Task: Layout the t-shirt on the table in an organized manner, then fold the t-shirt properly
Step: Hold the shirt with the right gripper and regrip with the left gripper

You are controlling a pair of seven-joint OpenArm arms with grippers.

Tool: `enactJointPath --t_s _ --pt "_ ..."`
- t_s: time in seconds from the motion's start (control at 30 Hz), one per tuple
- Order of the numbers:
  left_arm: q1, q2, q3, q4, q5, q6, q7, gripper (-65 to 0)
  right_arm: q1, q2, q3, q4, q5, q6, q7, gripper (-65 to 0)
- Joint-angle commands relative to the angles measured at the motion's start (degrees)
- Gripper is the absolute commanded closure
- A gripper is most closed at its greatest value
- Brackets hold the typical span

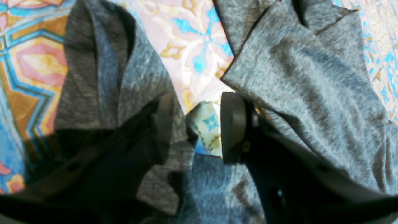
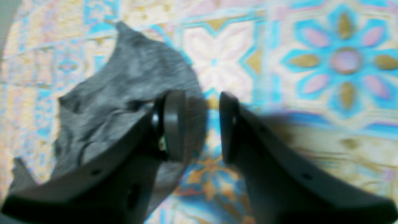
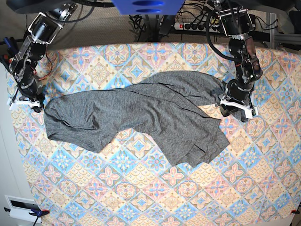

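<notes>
Item 1, right gripper (image 2: 202, 127): jaws spread, nothing between them, over the bench (image 3: 150, 197) at the t-shirt's (image 3: 141, 113) far sleeve-side edge.

Item 2, left gripper (image 1: 196, 124): jaws spread, straddling a gap in the t-shirt's folds, pinching nothing.

Item 3, t-shirt: crumpled diagonally mid-bench, unfolded.

Risk: either gripper may catch 2 layers, since the cloth is bunched, dragging wrinkles instead of flattening.
</notes>
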Motion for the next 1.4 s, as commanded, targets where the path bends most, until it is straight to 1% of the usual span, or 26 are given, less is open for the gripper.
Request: enactJointPath --t_s 0.0,0.1,0.3,0.4,0.5,0.67,0.8,1.03,1.2,1.37 --pt "0.34 -0.41 -0.09 0.12 1.11 1.23 2.25 -25.0 -0.38 1.42 0.29 2.1 1.42 0.69 1.06 -18.0" --pt "0.34 -0.41 -0.26 0.12 1.11 1.23 2.25 -25.0 -1.87 1.42 0.29 3.85 2.65 0.69 1.06 -18.0" --pt "0.34 -0.32 -0.09 0.12 1.11 1.23 2.34 -25.0 -1.96 1.24 -0.24 4.65 2.3 0.69 1.06 -18.0" --pt "0.34 -0.32 -0.18 0.12 1.11 1.23 2.43 -25.0 -1.96 0.19 -1.3 4.73 2.47 0.69 1.06 -18.0" --pt "0.34 -0.32 -0.18 0.12 1.11 1.23 2.43 -25.0 -1.96 0.01 -2.88 4.82 2.47 0.69 1.06 -18.0" --pt "0.34 -0.41 -0.35 0.03 1.11 1.23 2.34 -25.0 -1.96 -1.22 -3.41 4.29 2.3 0.69 1.06 -18.0" --pt "0.34 -0.41 -0.35 0.03 1.11 1.23 2.34 -25.0 -1.96 -1.31 -3.49 4.21 2.3 0.69 1.06 -18.0" --pt "0.34 -0.32 -0.35 0.03 1.11 1.23 2.34 -25.0 -1.61 -1.31 -6.83 3.68 2.21 0.69 1.41 -17.8" --pt "0.69 -0.41 -0.44 0.03 1.02 1.23 2.34 -25.0 -1.52 -1.31 -6.57 -0.01 2.21 0.69 1.59 -17.8" --pt "1.31 -0.5 -0.44 0.03 0.94 1.23 2.25 -25.0 -1.52 -1.31 -6.13 0.07 2.21 0.69 1.59 -17.9"
